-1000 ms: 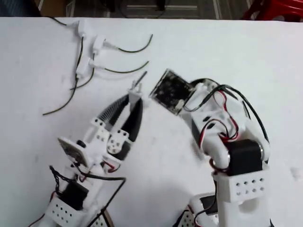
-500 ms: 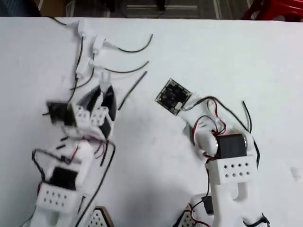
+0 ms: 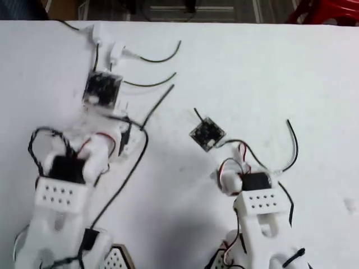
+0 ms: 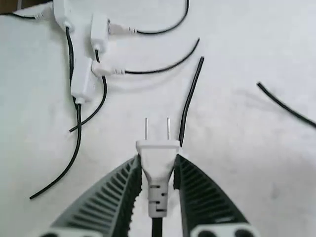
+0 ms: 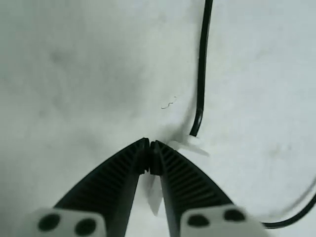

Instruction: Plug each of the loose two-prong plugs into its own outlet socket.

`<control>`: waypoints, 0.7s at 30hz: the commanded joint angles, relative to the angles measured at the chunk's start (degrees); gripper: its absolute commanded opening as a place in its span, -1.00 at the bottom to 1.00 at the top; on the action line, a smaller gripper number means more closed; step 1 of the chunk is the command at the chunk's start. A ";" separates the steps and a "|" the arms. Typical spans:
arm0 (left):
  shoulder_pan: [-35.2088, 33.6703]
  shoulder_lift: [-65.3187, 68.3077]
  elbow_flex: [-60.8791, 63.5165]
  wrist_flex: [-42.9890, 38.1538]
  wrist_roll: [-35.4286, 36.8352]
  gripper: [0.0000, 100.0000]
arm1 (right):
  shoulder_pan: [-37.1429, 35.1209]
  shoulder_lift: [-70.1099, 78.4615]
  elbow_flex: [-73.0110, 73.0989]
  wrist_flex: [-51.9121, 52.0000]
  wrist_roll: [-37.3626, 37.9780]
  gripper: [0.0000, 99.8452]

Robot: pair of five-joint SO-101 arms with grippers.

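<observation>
One plug (image 4: 157,180) is pinched in left end effector (image 4: 157,160), prongs pointed to the right of the far-left sockets (image 4: 81,81) and well apart; carry step is judged in hand, prong-to-slot alignment is needed next; right end effector (image 5: 149,148) is pressed together.

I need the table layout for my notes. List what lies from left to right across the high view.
left arm → straight black cord → right arm
</observation>
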 commanded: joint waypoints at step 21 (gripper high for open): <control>-6.46 52.26 -46.07 42.37 -17.23 -0.95 | 0.31 -0.31 6.86 -8.66 -1.32 -0.96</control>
